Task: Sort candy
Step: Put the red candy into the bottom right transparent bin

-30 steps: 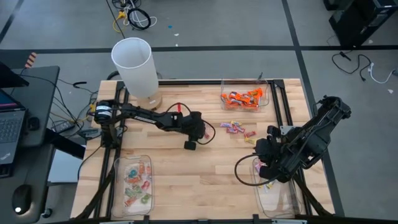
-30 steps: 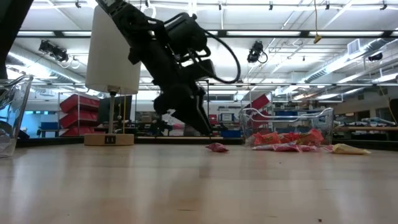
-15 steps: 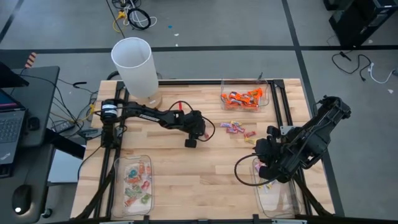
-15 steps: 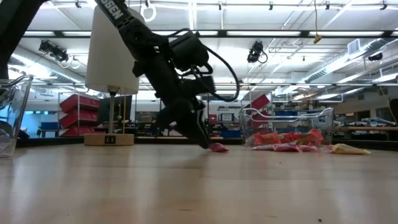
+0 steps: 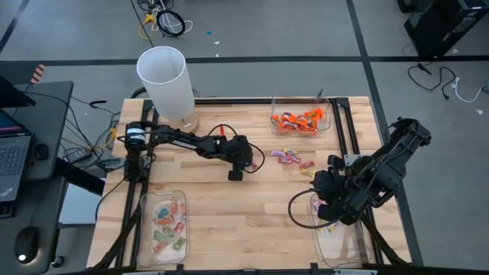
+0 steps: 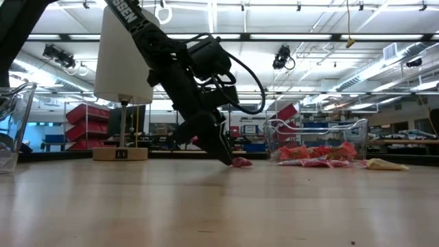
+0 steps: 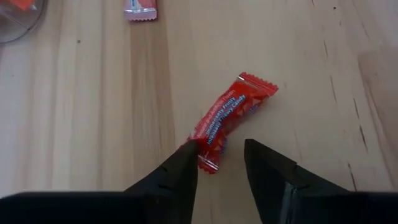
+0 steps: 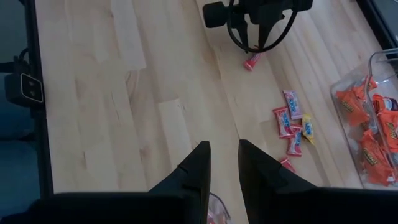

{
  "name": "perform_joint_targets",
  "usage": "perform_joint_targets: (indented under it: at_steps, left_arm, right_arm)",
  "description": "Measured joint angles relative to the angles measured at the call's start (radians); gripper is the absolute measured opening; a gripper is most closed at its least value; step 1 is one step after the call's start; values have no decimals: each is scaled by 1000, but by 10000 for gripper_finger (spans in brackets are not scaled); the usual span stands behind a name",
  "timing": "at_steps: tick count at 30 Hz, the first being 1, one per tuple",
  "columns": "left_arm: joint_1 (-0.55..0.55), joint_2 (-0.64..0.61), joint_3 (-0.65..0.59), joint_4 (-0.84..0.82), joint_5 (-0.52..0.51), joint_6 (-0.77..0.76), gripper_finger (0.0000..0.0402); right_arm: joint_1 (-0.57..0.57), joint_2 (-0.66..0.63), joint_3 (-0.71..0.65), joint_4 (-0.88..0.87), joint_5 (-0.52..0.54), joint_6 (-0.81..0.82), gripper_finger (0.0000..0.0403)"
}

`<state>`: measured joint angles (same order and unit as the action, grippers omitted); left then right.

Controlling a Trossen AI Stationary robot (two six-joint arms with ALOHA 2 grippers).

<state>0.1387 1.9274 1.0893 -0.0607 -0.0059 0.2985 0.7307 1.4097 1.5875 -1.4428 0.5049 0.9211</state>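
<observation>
A red wrapped candy [image 7: 229, 121] lies flat on the wooden table near its middle and shows in the low view [image 6: 240, 162]. My left gripper [image 7: 221, 149] slants down over it and is open, its fingertips at table height on either side of the candy's near end. My right gripper [image 8: 222, 149] hangs high over the table's near right part [image 5: 330, 218]. It is open by a narrow gap with nothing between its fingers. Several loose pink and yellow candies [image 5: 290, 157] lie to the right of the red one. My left gripper has one fingertip [image 7: 186, 155] right beside the red candy's near end [image 7: 206, 163]; I cannot tell whether it touches the wrapper. The fingers slant down from the table's left side, and the candy lies flat on the wood.
A clear tray [image 5: 325, 114] of orange candies stands at the far right. A tray [image 5: 144, 229] of mixed candies sits near left, and another clear tray [image 5: 344, 248] near right, under my right arm. A tall white cylinder [image 5: 164, 80] stands at the far left.
My left gripper has gone down and a little toward the red candy, so its fingertips now stand at the table beside it. The candy has stayed where it was.
</observation>
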Motion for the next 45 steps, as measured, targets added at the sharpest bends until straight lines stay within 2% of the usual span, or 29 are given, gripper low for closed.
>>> perform_joint_targets:
  at_steps: [5,12,19,22,27,32,38,45]
  left_arm:
    - [1,9,1,-1,0,-26,91]
    - [1,37,5,-2,27,-45,8]
    - [-27,22,-1,36,30,-48,2]
    - [-46,9,-2,107,90,-48,1]
    - [-55,-4,-1,259,259,-59,1]
    - [-70,-5,-1,427,390,-154,0]
    - [-94,-5,-1,613,443,-264,0]
    - [-130,-5,-1,701,477,-305,0]
  right_arm:
    - [0,0,0,4,0,0,68]
    - [0,0,0,6,0,0,68]
    - [0,4,0,9,13,-7,68]
    - [0,18,0,12,29,-35,68]
    - [-2,57,-29,39,55,-100,68]
    - [-8,122,-39,62,116,-156,68]
    - [-44,209,-39,168,165,-249,71]
    - [-116,242,-39,251,123,-306,105]
